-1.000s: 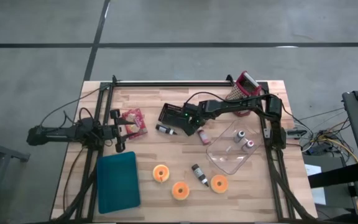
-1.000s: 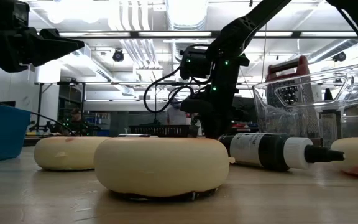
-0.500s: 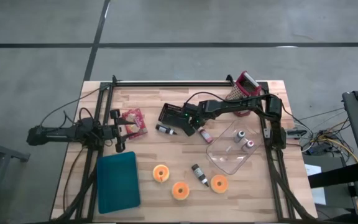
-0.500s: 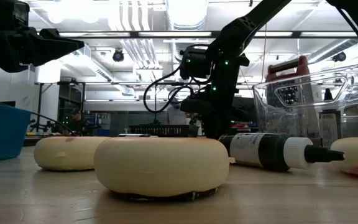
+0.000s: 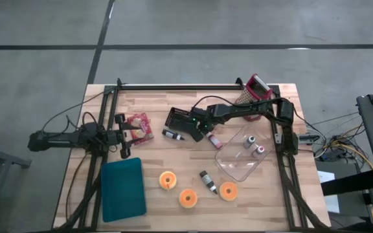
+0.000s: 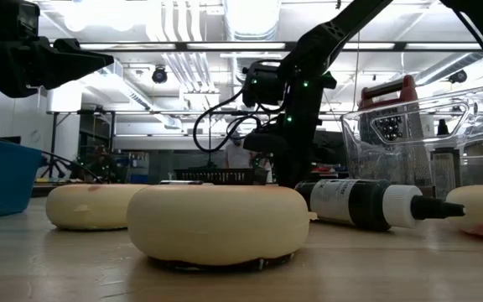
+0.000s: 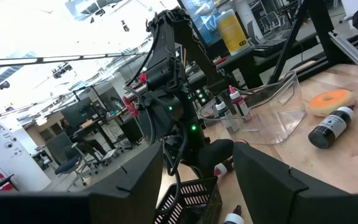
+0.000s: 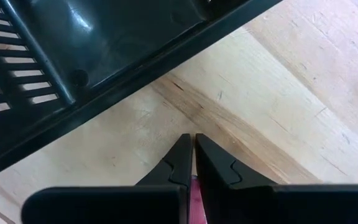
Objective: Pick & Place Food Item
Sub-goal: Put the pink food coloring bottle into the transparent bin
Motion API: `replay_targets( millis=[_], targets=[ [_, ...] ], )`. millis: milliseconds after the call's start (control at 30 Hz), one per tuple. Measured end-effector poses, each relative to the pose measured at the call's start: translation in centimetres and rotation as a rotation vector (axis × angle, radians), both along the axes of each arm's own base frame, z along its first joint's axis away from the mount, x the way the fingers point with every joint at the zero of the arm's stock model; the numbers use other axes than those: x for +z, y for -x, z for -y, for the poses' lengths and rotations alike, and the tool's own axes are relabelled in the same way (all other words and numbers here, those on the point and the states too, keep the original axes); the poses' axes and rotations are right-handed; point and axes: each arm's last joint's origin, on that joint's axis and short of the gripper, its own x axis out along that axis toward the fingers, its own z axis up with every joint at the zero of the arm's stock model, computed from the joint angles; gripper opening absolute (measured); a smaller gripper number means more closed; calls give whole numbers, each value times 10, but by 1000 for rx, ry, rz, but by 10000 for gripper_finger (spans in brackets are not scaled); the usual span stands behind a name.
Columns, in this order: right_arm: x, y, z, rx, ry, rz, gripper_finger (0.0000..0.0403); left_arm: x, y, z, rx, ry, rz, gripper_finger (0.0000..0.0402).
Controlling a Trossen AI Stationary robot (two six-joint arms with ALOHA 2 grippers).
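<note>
fingers of the right gripper [image 8: 194, 163] are pressed together over a pink-capped bottle [image 5: 212, 140] beside the black basket [image 5: 184, 123], mid-worktop (grip unclear). left gripper [image 5: 136, 131], fingers apart, hovers by the red food packet [image 5: 139, 124] near the left edge.

light: even overhead, bright ceiling strips [image 6: 250, 17] glaring in low view | shadows: soft, faint on bench [image 5: 173, 162] | focus: nearest pale ring [image 6: 218, 222] in low view soft | left wrist view: blown-out sky-bright upper area, lines bowed at edges
</note>
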Motion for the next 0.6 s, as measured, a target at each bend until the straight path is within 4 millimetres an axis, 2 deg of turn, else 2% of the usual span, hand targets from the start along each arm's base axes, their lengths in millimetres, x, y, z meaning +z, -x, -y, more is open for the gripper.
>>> replay_targets(
  millis=[167, 433, 600],
  targets=[
    [6, -1, -1, 11, 6, 16, 7, 0, 0, 0, 0, 0, 1, 200],
    [31, 0, -4, 21, 23, 82, 6, 0, 0, 0, 0, 0, 0, 200],
    [35, 1, -5, 41, 25, 88, 7, 0, 0, 0, 0, 0, 0, 200]
  ],
)
